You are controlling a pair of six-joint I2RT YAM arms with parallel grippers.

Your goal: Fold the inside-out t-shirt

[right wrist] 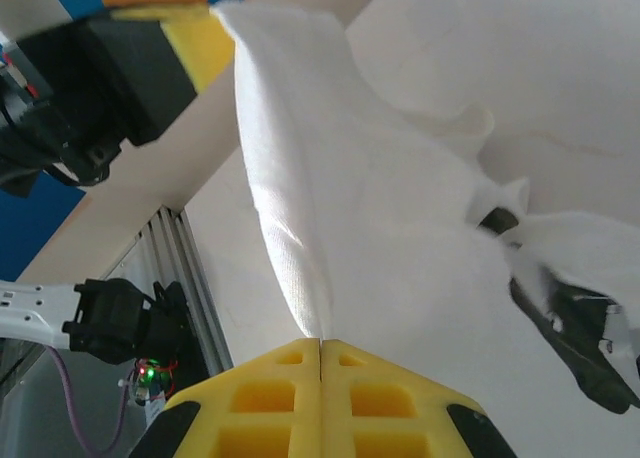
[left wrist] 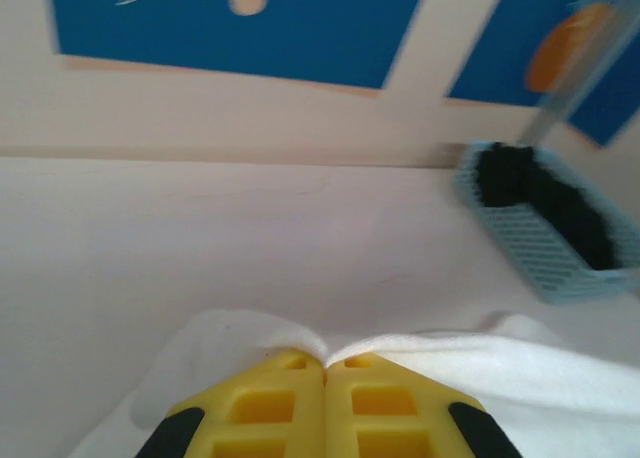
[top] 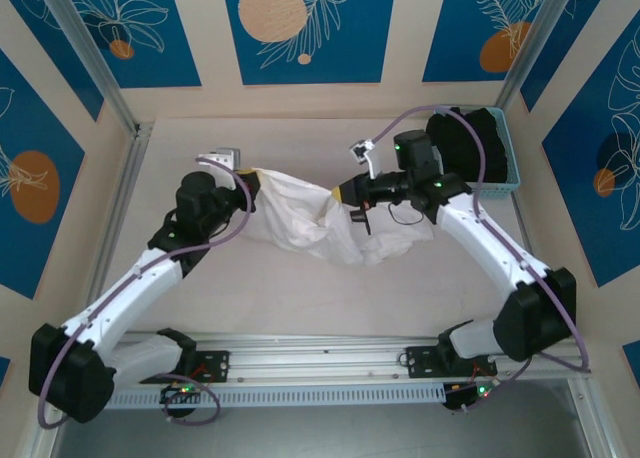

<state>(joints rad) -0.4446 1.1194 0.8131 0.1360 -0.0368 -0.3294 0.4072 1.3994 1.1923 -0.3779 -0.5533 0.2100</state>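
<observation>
**A:** How are the robot's arms posed?
**B:** The left white-and-black arm (top: 140, 278) and the right white-and-black arm (top: 490, 243) both angle inward from their bases, with elbows out and wrists facing each other.
**A:** And the tools?
**B:** The left yellow-fingered tool (top: 250, 181) (left wrist: 325, 361) is pinched tight on an edge of the white wrinkled cotton t-shirt (top: 300, 213). The right yellow-fingered tool (top: 342, 191) (right wrist: 320, 343) is clamped on it too.

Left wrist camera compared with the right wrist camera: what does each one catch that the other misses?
Left wrist adds: a light blue basket holding a black garment, and blue wall panels. Right wrist adds: the left gripper seen from outside, clamping the cloth's far end, plus a metal rail. Shared: yellow fingers pressed shut on the white t-shirt, as on the right gripper.
</observation>
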